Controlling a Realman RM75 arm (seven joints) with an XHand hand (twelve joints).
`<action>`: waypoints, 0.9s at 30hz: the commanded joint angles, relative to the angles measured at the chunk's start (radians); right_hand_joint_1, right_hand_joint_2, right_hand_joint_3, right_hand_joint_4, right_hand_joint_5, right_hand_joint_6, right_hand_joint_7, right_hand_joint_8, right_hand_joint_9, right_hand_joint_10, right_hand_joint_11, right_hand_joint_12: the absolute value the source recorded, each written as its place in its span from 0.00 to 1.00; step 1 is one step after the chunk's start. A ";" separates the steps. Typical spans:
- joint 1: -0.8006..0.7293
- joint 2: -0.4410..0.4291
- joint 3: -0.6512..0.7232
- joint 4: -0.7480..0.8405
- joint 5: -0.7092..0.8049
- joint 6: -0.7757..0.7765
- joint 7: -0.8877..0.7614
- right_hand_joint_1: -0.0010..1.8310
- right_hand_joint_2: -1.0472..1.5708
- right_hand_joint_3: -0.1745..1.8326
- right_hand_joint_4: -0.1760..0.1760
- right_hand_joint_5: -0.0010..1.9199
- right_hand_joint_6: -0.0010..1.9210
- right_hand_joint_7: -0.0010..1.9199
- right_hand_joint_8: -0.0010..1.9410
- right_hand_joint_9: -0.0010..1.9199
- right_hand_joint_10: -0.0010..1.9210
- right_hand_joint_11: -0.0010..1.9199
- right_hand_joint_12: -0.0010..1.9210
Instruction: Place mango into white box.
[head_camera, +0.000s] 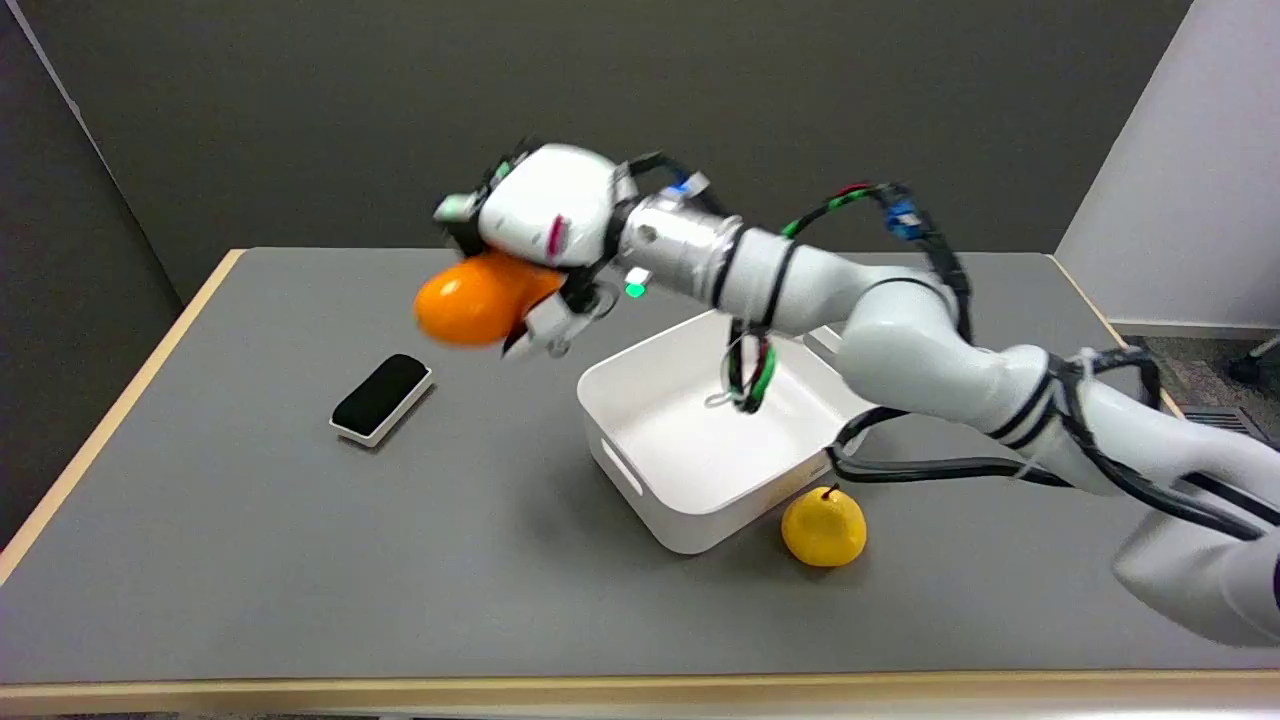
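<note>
A black-topped eraser (381, 397) with a white base lies on the left of the grey counter (250, 560). To its right and farther back, the right hand (535, 250) grips the orange mango (478, 299) from above, holding it in the air left of the white box (700, 440). The white box sits open on the counter, and a yellow fruit (824, 526) rests just beside its near right corner.
</note>
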 joint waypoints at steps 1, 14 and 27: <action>-0.547 0.123 0.589 -0.032 -0.131 0.288 -0.088 0.66 0.82 0.23 0.00 0.31 0.75 0.47 0.72 0.40 0.68 0.32 0.85; -0.937 0.154 0.708 -0.063 -0.116 0.498 -0.080 0.66 0.81 0.26 0.00 0.32 0.75 0.47 0.72 0.41 0.66 0.32 0.82; -0.901 0.187 0.536 0.166 -0.291 0.466 -0.078 0.66 0.81 0.26 0.02 0.32 0.75 0.47 0.71 0.41 0.66 0.33 0.81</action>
